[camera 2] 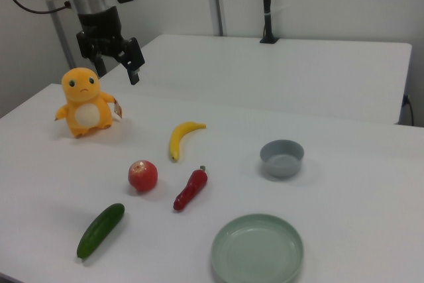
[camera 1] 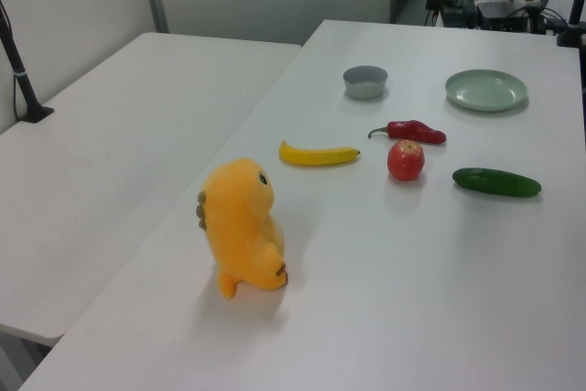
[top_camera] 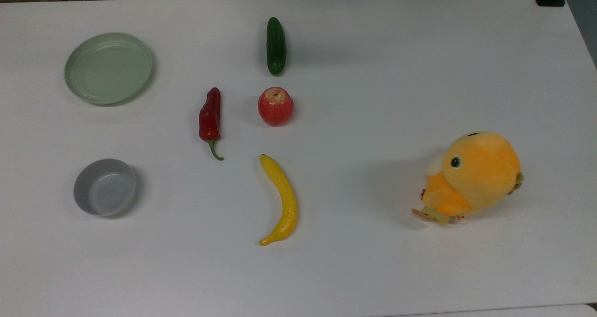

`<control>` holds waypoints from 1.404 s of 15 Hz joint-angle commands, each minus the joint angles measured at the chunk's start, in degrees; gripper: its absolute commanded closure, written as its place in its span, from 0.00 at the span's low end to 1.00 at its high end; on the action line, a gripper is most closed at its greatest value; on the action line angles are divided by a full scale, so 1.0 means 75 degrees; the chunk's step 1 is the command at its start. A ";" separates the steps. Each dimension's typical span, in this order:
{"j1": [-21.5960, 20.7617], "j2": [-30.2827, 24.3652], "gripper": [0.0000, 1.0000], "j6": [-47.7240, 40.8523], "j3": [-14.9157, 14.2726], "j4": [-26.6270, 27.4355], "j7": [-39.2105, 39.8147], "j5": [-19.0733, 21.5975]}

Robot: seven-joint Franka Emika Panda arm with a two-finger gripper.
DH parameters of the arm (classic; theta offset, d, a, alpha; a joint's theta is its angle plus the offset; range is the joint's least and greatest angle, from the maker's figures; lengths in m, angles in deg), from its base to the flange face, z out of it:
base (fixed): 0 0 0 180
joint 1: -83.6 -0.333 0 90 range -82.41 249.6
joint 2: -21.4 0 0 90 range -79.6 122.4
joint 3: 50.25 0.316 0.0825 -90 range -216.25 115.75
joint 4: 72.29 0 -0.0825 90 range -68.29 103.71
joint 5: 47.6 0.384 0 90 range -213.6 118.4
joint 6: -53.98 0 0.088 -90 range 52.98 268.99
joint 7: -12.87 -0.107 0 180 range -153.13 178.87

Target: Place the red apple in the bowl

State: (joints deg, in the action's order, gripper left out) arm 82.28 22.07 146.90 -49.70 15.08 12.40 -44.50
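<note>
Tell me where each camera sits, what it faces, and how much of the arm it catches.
Top view: overhead, looking down on the table.
Left view: low at the plush toy end, facing the bowl and plate.
Right view: opposite end, plate nearest; the arm and open hand hang above the toy.
All share the red apple.

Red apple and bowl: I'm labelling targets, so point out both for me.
red apple (top_camera: 275,106), top view, middle of its red skin.
bowl (top_camera: 82,182), top view, grey outer wall on the top view's left.
</note>
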 commanded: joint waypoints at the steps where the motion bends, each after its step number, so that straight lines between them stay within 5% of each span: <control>1: -0.0058 -0.0078 0.00 -0.0094 -0.0004 0.0151 0.0121 -0.0015; 21: -0.0082 0.0273 0.00 0.0022 0.0184 0.0995 0.0626 -0.0109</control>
State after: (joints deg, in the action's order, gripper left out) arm 81.84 23.96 146.80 -48.42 21.18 15.95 -44.51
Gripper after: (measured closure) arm 0.000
